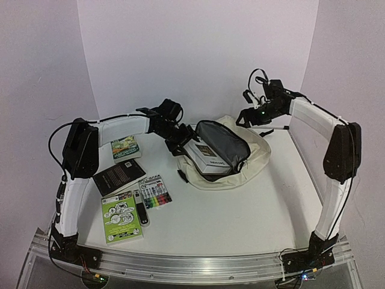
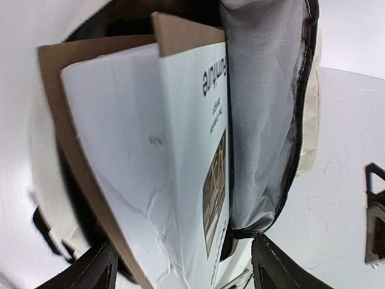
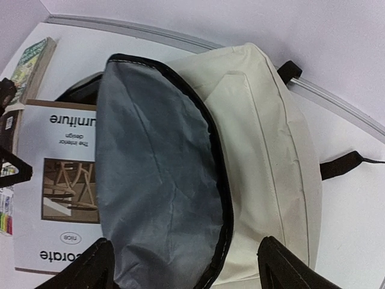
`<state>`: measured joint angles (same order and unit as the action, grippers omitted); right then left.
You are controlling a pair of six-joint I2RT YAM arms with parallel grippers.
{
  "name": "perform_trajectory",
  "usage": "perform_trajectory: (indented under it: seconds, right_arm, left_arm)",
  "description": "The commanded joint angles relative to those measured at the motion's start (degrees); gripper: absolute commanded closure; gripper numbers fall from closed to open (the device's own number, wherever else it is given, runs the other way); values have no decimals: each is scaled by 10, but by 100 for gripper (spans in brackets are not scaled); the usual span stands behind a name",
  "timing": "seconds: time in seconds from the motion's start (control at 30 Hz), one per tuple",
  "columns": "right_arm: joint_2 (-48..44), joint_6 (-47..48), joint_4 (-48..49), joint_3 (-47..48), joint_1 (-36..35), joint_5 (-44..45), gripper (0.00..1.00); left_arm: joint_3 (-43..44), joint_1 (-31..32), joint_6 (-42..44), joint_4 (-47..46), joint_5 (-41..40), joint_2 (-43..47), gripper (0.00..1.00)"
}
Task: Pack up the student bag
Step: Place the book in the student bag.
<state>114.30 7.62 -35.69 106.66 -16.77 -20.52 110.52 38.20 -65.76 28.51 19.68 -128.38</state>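
The cream student bag (image 1: 255, 158) lies at the table's middle back, its grey-lined flap (image 1: 224, 142) turned up and open. A white furniture book (image 1: 204, 158) sticks halfway out of the bag's mouth on the left. My left gripper (image 1: 180, 144) is at the book's outer end. In the left wrist view (image 2: 180, 265) its jaws are spread wide, with the book (image 2: 150, 156) between them and the flap (image 2: 264, 108) to the right. My right gripper (image 1: 252, 117) hovers above the bag's back. It is open and empty (image 3: 186, 265) over the flap (image 3: 156, 174) and the cream fabric (image 3: 264, 150).
On the left of the table lie a green book (image 1: 125, 147), a black book (image 1: 118, 176), a green booklet (image 1: 122, 217), a pack of markers (image 1: 154, 191) and a small black item (image 1: 141, 211). White walls stand close behind and to both sides.
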Motion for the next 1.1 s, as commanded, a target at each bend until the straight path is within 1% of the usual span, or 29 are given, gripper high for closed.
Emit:
perform_trajectory:
  seconds: [0.0, 0.03, 0.1, 0.2, 0.27, 0.37, 0.43, 0.5, 0.57, 0.63, 0.77, 0.9, 1.07]
  right_arm:
    - [-62, -9, 7, -10, -19, -52, 18]
    - [-65, -11, 7, -14, -23, -57, 19]
    - [-67, -16, 7, -18, -36, -71, 19]
    - [-65, -17, 6, -24, -60, -83, 20]
    - [-58, -15, 7, -27, -78, -86, 20]
    - [-44, -16, 8, -20, -111, -78, 20]
    - [-28, -18, 9, -9, -132, -66, 20]
    - [-7, -27, 9, 9, -149, -59, 20]
    - [16, -39, 10, 32, -164, -51, 19]
    - [38, -51, 12, 54, -174, -47, 18]
    - [71, -61, 18, 81, -191, -32, 17]
    - [92, -62, 24, 88, -200, -14, 16]
    - [107, -60, 30, 97, -206, 14, 17]
  left_arm:
    - [101, 1, 70, 189, -52, 24, 25]
    - [108, 1, 80, 213, -60, 29, 26]
    - [91, -2, 88, 221, -80, 54, 28]
    - [33, -13, 95, 207, -101, 95, 34]
    - [-2, -31, 96, 196, -97, 112, 38]
    - [-57, -51, 98, 149, -82, 133, 44]
    - [-98, -60, 103, 90, -58, 146, 47]
    - [-121, -67, 106, 40, -28, 146, 49]
    - [-132, -73, 109, 3, 2, 137, 51]
    - [-141, -76, 111, -44, 17, 129, 51]
    - [-143, -80, 103, -109, 47, 103, 54]
    - [-134, -80, 90, -137, 68, 75, 56]
    - [-137, -80, 81, -152, 68, 63, 63]
